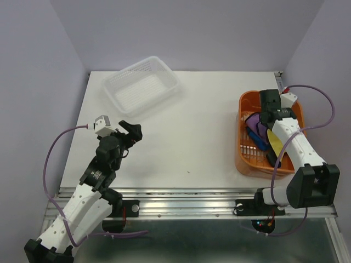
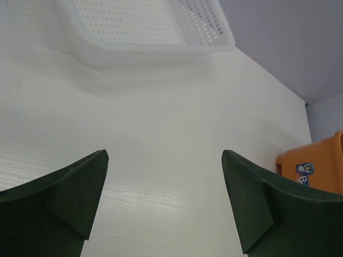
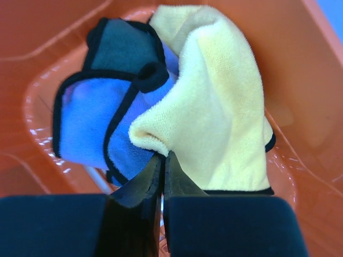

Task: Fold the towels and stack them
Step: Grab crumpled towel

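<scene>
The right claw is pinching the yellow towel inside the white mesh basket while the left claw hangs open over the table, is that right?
Not quite. The right wrist view shows the right claw pinching the yellow towel inside the orange basket, not a white one. The left claw does hang open over the table.

Blue sticker (image 2: 304, 174) on orange basket (image 2: 328, 159), lettering unreadable

3 towels: yellow towel (image 1: 275, 141), purple towel (image 1: 254, 120), blue towel (image 1: 256, 141). 2 baskets: orange basket (image 1: 242, 156), white mesh basket (image 1: 111, 93). 2 arms: left arm (image 1: 88, 189), right arm (image 1: 299, 148).
</scene>
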Controlling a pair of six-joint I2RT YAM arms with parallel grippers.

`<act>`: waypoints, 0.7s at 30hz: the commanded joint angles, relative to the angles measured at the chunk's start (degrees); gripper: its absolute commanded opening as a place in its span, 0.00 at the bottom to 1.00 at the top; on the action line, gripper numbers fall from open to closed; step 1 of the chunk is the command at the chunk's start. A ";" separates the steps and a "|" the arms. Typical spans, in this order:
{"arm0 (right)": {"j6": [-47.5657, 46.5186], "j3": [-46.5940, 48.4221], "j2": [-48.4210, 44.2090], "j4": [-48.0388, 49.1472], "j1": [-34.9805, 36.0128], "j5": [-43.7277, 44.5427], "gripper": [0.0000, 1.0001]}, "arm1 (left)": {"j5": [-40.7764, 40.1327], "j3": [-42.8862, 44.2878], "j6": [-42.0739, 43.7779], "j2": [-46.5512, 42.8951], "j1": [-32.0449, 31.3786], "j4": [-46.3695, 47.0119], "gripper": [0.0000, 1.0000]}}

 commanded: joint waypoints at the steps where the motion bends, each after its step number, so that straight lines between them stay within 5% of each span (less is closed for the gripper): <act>1: -1.71 6.56 -6.14 1.48 0.23 -0.31 0.01 | -0.25 -0.04 0.69 0.20 -0.39 2.32 0.99; 10: -7.95 27.89 -8.61 -1.07 0.23 -10.22 0.01 | 0.81 -0.21 0.69 -0.33 -0.39 2.32 0.99; 21: -9.81 64.17 6.05 -0.98 0.31 -60.49 0.01 | 1.33 -0.48 0.51 -1.83 -0.39 2.67 0.99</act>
